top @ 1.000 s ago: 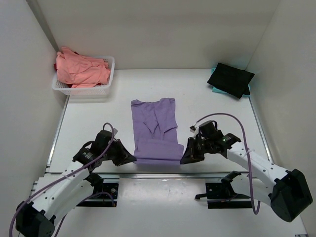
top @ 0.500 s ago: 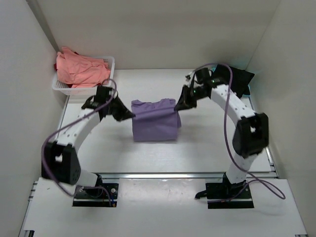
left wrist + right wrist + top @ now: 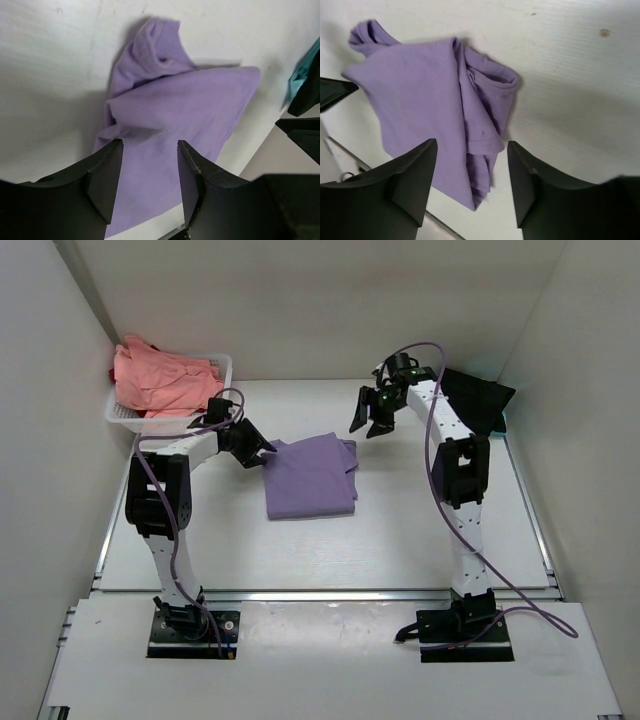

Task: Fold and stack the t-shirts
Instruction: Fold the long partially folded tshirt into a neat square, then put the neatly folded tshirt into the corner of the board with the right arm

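Note:
A lavender-purple t-shirt [image 3: 310,478] lies folded in half on the white table, and shows too in the left wrist view [image 3: 175,115] and the right wrist view [image 3: 425,95]. My left gripper [image 3: 262,452] hovers open at its far left corner, nothing between the fingers. My right gripper [image 3: 368,424] is open above the table just beyond the shirt's far right corner, holding nothing. Salmon-pink t-shirts [image 3: 165,380] fill a basket at the back left. A black t-shirt [image 3: 466,400] lies on a teal one [image 3: 438,421] at the back right.
The white lattice basket [image 3: 118,415] stands in the back left corner. White walls close in the table at the left, back and right. A metal rail [image 3: 320,593] runs along the near edge.
Both grippers carried the shirt's near hem to the far side, folding it in half, then opened and let go. The right gripper has moved away from the cloth.

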`<state>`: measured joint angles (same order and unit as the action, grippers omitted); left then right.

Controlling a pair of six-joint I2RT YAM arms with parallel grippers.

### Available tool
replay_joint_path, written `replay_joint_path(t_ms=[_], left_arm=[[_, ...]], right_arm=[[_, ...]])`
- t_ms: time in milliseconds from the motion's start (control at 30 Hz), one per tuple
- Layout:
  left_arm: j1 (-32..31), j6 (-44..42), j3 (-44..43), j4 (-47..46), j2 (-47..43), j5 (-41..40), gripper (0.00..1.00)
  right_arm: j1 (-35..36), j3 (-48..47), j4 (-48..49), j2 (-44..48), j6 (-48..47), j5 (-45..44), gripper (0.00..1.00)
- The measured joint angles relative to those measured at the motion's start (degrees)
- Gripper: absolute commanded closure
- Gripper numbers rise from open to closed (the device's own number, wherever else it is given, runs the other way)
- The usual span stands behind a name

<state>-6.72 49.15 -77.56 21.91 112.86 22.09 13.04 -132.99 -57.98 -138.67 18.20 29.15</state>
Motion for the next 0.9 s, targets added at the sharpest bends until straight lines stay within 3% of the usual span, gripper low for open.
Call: replay_joint_path(t_ms=[100,267,333,733,833,867,900], left_arm=[[-0.3,0.0,2.4,-0.8,-0.2,0.9,0.41],[-0.6,-0.2,4.7,-0.9,-1.1,1.1,0.42],[-0.6,-0.1,4.9,-1.1,-1.3,1.2,0.43],[-0.9,0.5,3.1,-1.4,-1.4,1.1,0.44],[-0.1,1.1,3.1,-1.4,-2.0,1.2,0.43],[0.2,1.2,3.2,-1.4,-2.5,1.2,0.44],[0.4,1.3,3.3,-1.4,-3.1,1.3,0.44]], right_arm=[[1.8,2.0,0.7,0.5,-2.1,-0.9,0.45],[4.1,8.9,1.9,1.4,-4.2,-1.3,0.14],[4.6,11.3,2.2,1.4,-4.8,-2.2,0.10],[8.9,15.9,6.4,2.6,-4.4,-4.3,0.07],[11.8,15.2,6.6,1.9,-3.6,-4.4,0.24],[12.5,14.9,6.8,1.6,-3.3,-4.5,0.42],[13.3,14.4,6.7,1.2,-3.1,-5.0,0.74]])
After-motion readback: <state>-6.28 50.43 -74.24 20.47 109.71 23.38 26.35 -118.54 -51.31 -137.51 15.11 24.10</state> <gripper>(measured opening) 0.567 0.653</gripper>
